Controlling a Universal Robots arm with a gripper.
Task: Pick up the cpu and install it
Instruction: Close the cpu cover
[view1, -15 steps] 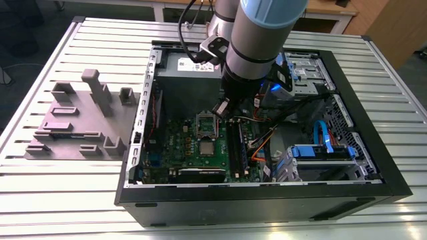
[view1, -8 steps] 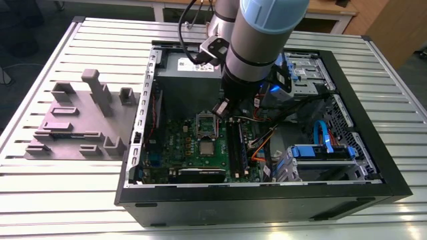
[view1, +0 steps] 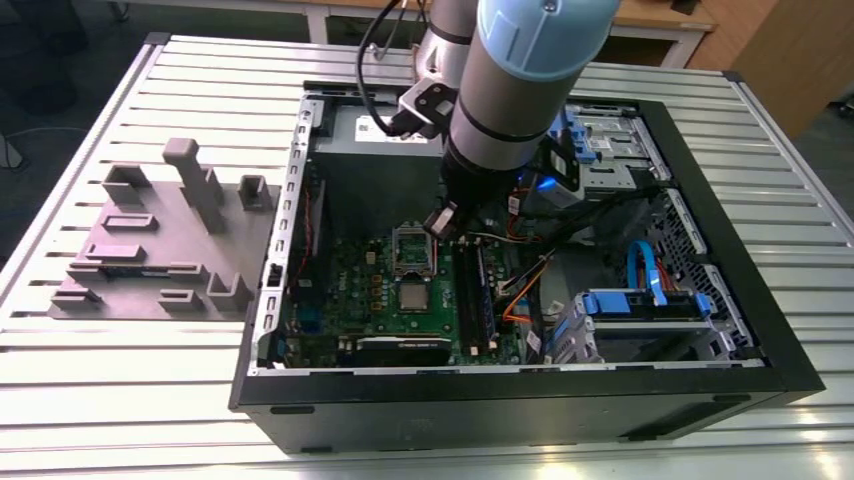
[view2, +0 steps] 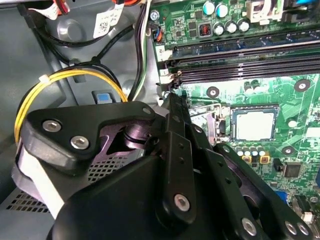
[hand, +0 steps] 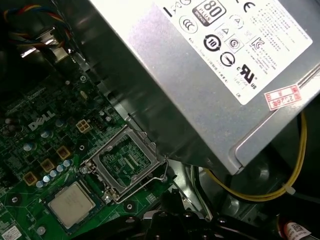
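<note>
The cpu (view1: 415, 297) is a small silvery square lying flat in its socket on the green motherboard (view1: 350, 280), inside the open computer case. It also shows in both wrist views, as the cpu (view2: 254, 125) and the cpu (hand: 71, 202). The silver socket frame (hand: 127, 160) is hinged up and open right beside the chip. My gripper (view1: 446, 224) hangs low inside the case, just beyond the raised frame and apart from the cpu. The gripper (view2: 172, 100) carries nothing that I can see.
A silver power supply (hand: 215, 65) stands close behind the socket. Black memory slots (view2: 250, 65) and a yellow cable (view2: 65, 80) lie near the gripper. Blue drive cages (view1: 641, 300) sit at the exterior view's right. A grey fixture block (view1: 160, 240) rests on the slatted table.
</note>
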